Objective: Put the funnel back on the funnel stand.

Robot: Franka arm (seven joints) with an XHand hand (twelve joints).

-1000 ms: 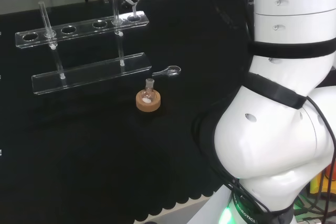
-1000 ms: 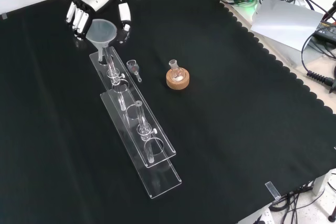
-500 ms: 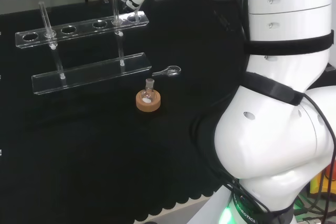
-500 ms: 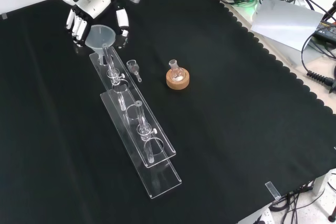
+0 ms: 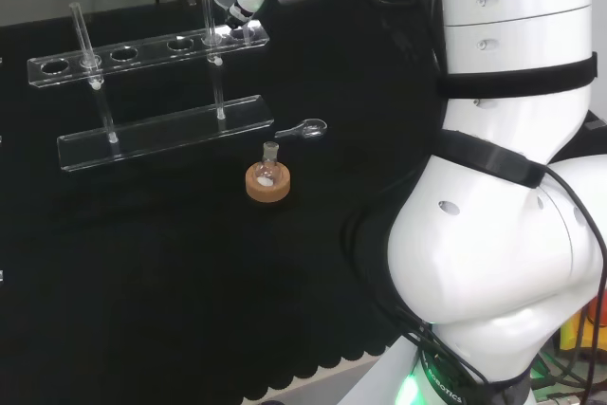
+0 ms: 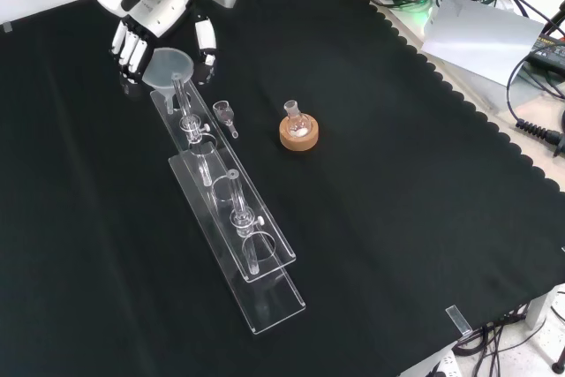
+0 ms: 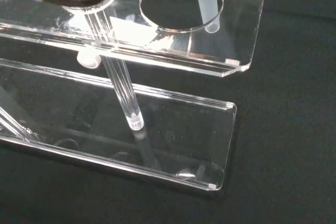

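Clear acrylic forms the funnel stand [image 6: 231,209], a two-tier rack lying lengthwise on the black cloth of the bench [image 6: 397,174]. In the front view, the funnel [image 6: 169,71] sits at the far end of the stand, its cone above the top plate. In the wrist view, the funnel stem [image 7: 208,4] passes down through the end hole of the top plate. The hand [image 6: 146,19] is at the far side of the funnel, fingers [image 6: 131,41] and thumb [image 6: 204,39] extended on either side of the cone; contact with the cone cannot be determined. Right of the stand, a small flask [image 6: 297,121] stands in a cork ring [image 6: 298,137]. A small glass scoop [image 6: 225,115] lies between the ring and the stand.
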